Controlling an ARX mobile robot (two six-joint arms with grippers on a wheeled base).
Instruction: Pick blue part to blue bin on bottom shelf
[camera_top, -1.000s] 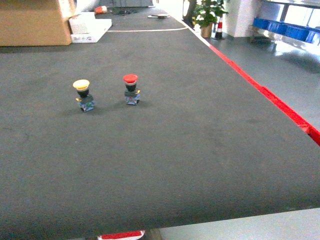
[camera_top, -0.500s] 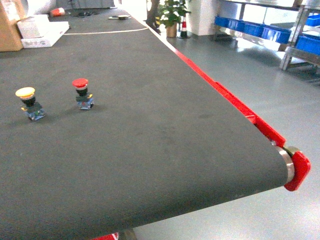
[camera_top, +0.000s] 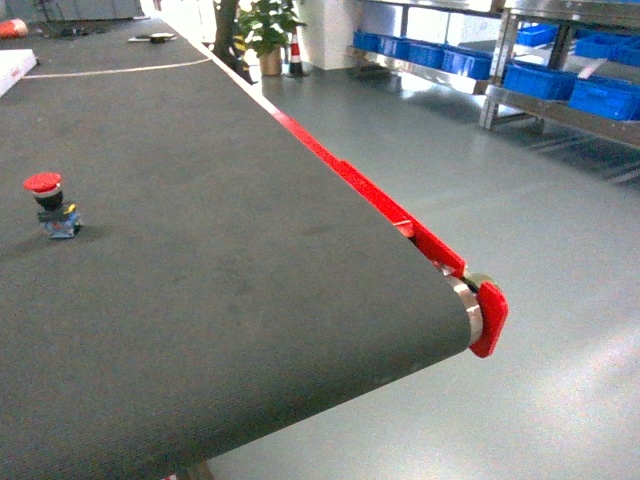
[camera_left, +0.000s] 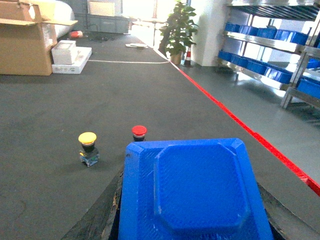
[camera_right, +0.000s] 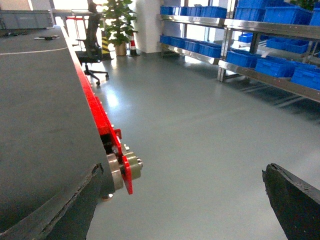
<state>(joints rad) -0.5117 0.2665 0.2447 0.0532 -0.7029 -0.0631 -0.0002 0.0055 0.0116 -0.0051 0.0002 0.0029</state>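
Dark-blue blocky plastic part (camera_left: 195, 192) fills left wrist view, held between left gripper fingers (camera_left: 97, 222), over black conveyor belt (camera_left: 45, 115), nearer than red-capped push button (camera_left: 139, 132). Looks rigid, light, smooth; side-wall grip suits. Right gripper fingers (camera_right: 292, 200) spread, empty.

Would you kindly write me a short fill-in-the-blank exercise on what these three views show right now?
1. In the left wrist view, the blue part sits between the left gripper's jaws, so the left gripper is shut on the ____ part.
2. In the head view, the only push button on the belt has a ____ cap.
3. In the right wrist view, the right gripper's jaws stand apart with ____ between them.

Missing words: blue; red; nothing
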